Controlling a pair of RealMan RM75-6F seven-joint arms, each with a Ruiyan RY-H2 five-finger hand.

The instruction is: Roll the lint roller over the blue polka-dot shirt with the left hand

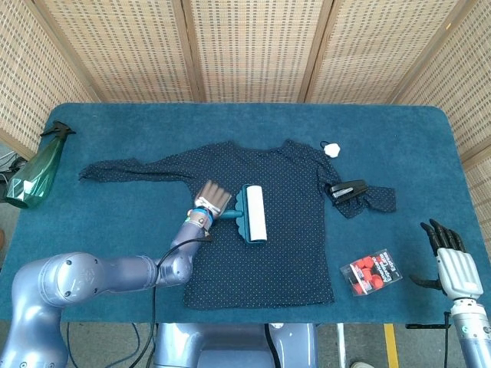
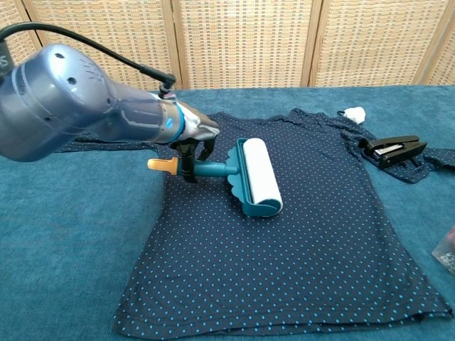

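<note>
A blue polka-dot shirt (image 1: 268,222) lies spread flat at the middle of the teal table (image 1: 100,253), hem toward the near edge at 6 o'clock, sleeves reaching out toward 9 and 3 o'clock; bare cloth-covered tabletop shows wide on the left and along the far edge at 12 o'clock; the lint roller (image 2: 254,177) rests on the shirt's chest, its white drum lying roughly along the 12-to-6 line, with open dotted fabric on its 3 o'clock side and below it toward the hem; the left hand (image 1: 212,201) sits just at the roller's 9 o'clock, over the shirt's left side seam, fingers curled closed around the teal handle, whose orange tip (image 2: 161,165) pokes out behind; the right hand (image 1: 453,261) hovers over the table's near right corner at 4 o'clock, touching nothing, fingers loosely apart; a black stapler (image 1: 347,189) lies on the right sleeve at 2 o'clock; a pack of red items (image 1: 371,273) sits at 4 o'clock; a green spray bottle (image 1: 37,170) lies at the left edge at 9 o'clock.
</note>
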